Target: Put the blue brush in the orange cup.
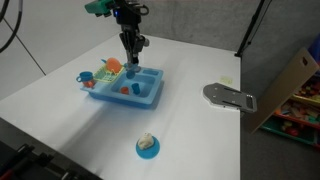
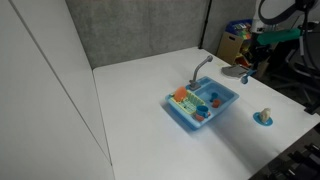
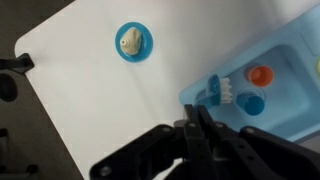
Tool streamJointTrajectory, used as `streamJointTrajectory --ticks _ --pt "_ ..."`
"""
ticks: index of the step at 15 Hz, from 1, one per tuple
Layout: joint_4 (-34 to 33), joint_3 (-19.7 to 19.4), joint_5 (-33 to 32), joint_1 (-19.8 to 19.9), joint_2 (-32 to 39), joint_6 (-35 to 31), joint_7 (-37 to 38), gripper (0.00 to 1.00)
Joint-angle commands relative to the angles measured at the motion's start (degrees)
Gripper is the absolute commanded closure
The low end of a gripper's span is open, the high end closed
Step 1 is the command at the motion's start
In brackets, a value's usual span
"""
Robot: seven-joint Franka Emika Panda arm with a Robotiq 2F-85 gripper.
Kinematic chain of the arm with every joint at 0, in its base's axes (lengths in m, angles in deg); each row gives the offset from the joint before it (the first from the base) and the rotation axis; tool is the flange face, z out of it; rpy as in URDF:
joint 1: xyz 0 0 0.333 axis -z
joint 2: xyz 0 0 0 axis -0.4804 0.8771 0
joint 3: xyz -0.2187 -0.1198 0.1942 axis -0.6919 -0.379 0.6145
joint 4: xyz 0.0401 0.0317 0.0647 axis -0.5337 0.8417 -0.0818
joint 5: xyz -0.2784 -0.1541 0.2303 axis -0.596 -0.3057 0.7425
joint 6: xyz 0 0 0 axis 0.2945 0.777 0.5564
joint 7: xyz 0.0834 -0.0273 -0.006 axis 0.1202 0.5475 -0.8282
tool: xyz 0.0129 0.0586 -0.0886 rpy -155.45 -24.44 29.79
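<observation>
The blue brush (image 3: 217, 90), with white bristles, is held above the rim of the blue toy sink (image 3: 300, 120) in the wrist view. The orange cup (image 3: 260, 75) stands in the sink just beyond the brush, next to a round blue piece (image 3: 250, 103). The cup also shows in both exterior views (image 1: 112, 67) (image 2: 181, 94), in the basin of the sink (image 1: 150, 95) (image 2: 215, 118). My gripper (image 3: 195, 125) hangs above the sink's edge (image 1: 134, 48). Its fingers are pressed together and hold the brush.
A small blue plate (image 1: 147, 150) (image 3: 118, 48) with a cream-coloured piece on it sits on the white table away from the sink. A flat grey piece (image 1: 230, 97) lies near the table's side. A small red piece (image 1: 126, 90) is in the sink. A shelf with coloured bins stands beyond the table edge.
</observation>
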Motion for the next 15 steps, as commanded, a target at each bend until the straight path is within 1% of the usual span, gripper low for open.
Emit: streamJointTrajectory --ticks 1,9,10,11,15 --pt "5.02 1.02 -2.05 -0.87 -2.79 -4.57 0.98 0.97" --pt "11.41 2.58 -0.81 -2.15 -3.22 -17.56 1.71 0.97" --pt "8.7 2.48 -0.71 -1.88 -1.05 -15.09 0.59 0.97" --pt "9.07 2.51 -0.7 -1.96 -0.98 -15.64 0.62 0.94" --pt "9.06 2.49 -0.7 -1.94 -0.86 -15.64 0.61 0.94"
